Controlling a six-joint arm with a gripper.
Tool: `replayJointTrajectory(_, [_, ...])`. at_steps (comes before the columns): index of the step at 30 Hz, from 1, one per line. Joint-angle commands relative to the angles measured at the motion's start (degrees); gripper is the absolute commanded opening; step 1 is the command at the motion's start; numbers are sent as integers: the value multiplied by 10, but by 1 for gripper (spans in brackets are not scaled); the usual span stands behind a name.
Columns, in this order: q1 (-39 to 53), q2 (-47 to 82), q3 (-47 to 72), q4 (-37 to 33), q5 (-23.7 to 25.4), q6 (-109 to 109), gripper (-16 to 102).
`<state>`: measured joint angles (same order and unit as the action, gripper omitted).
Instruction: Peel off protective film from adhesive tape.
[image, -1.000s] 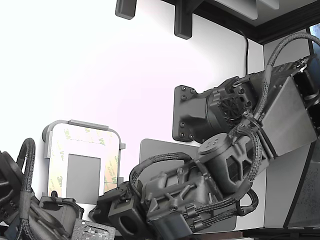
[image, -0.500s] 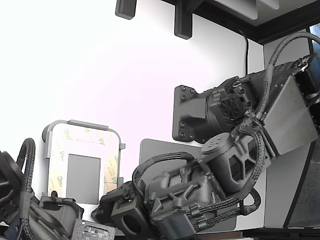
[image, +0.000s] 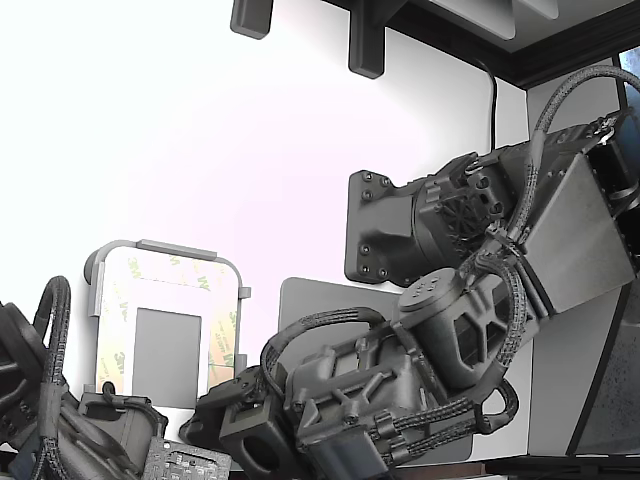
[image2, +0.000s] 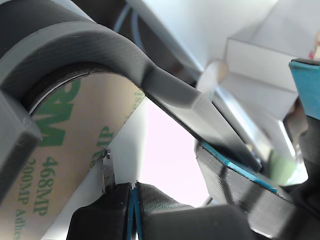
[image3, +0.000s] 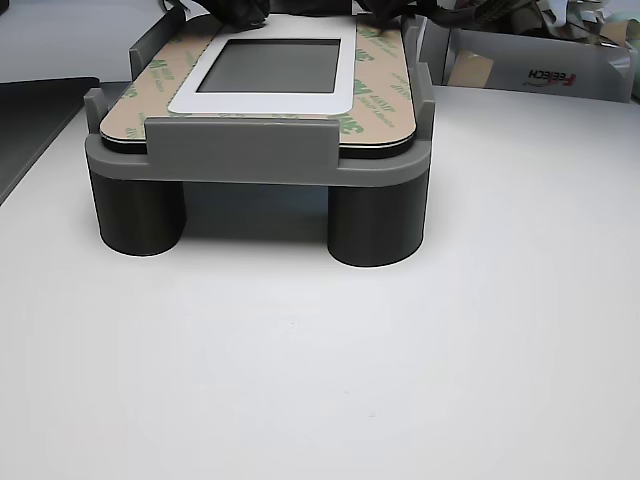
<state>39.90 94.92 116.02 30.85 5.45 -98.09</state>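
Observation:
The white plate (image: 160, 297) lies in a grey fixture (image: 175, 247) at the exterior view's lower left. The cream protective film (image: 228, 335) with green 3M print covers the adhesive tape border round a grey rectangle (image: 165, 355). My arm's wrist (image: 260, 430) reaches to the plate's near right corner and hides the fingertips there. In the wrist view my gripper (image2: 133, 210) has its blue-padded fingers pressed together at the edge of the film (image2: 55, 165), under the fixture rim (image2: 100, 45). A thin sliver stands at the fingertips; I cannot tell if it is held. The film (image3: 375, 95) lies flat in the other view.
A dark grey mat (image: 310, 295) lies to the right of the fixture in the exterior view. A second arm (image: 60, 420) sits at the lower left. A black plate holds my arm's base to the table. Cardboard boxes (image3: 540, 65) stand behind the fixture (image3: 240, 150).
My arm shifted slightly to the right and down, then came back to about where it was. The plate and film look unchanged.

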Motion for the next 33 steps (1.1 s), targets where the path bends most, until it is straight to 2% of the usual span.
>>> replayJointTrajectory(1, [-11,9,-14,-7,-1,-2,-11])
replayJointTrajectory(14, [-7,30,16,-21,1,2,-11])
replayJointTrajectory(33, [-10,15,-11,-8,-3,-11,-11])
